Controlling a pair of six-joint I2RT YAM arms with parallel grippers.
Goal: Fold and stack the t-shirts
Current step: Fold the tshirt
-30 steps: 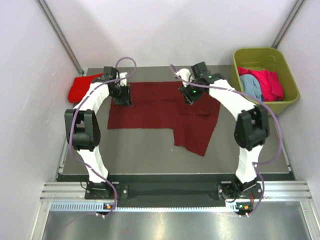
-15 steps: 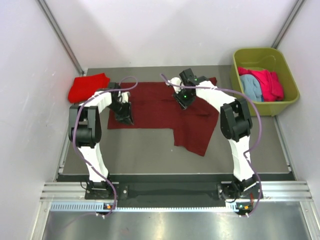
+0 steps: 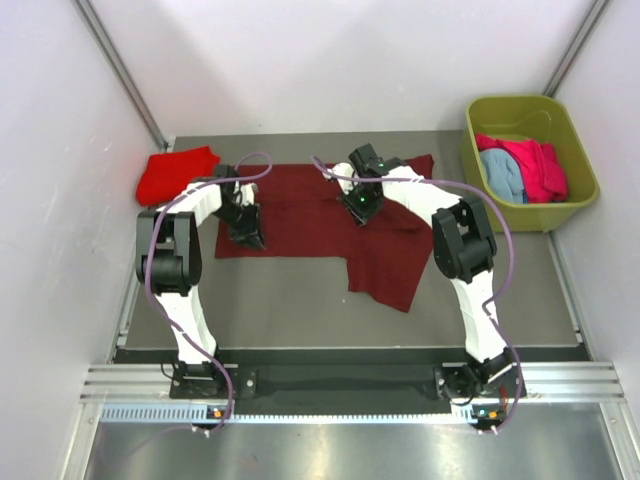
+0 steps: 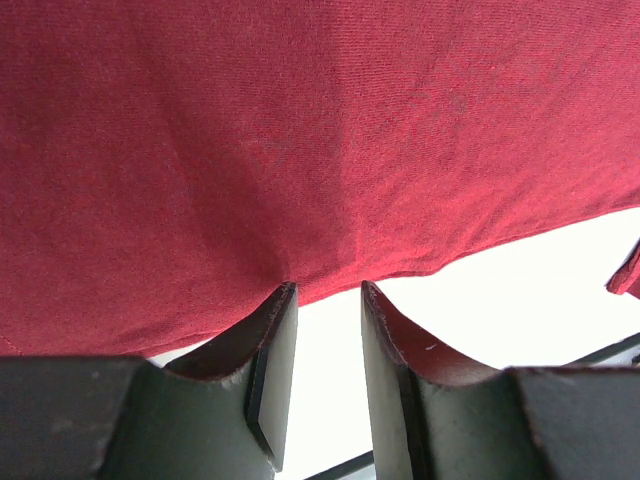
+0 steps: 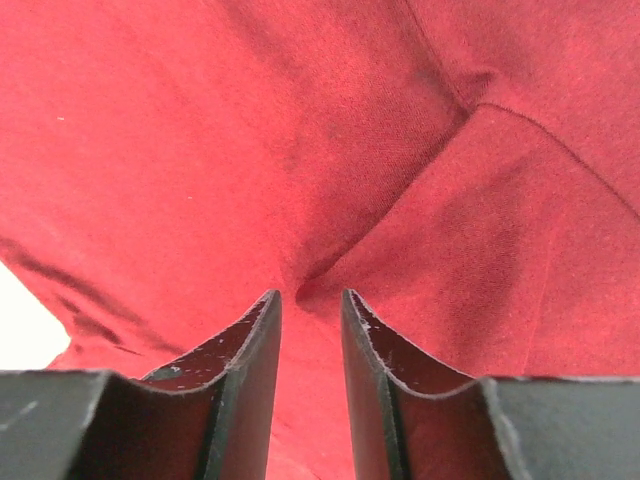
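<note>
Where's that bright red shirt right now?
In the overhead view, the bright red t-shirt lies at the far-left corner of the table, just left of the spread maroon t-shirt.

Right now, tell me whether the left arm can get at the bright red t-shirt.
Probably yes: the red t-shirt lies close by the left claw, nothing between them, and that claw is part open and empty over the maroon t-shirt's edge.
</note>
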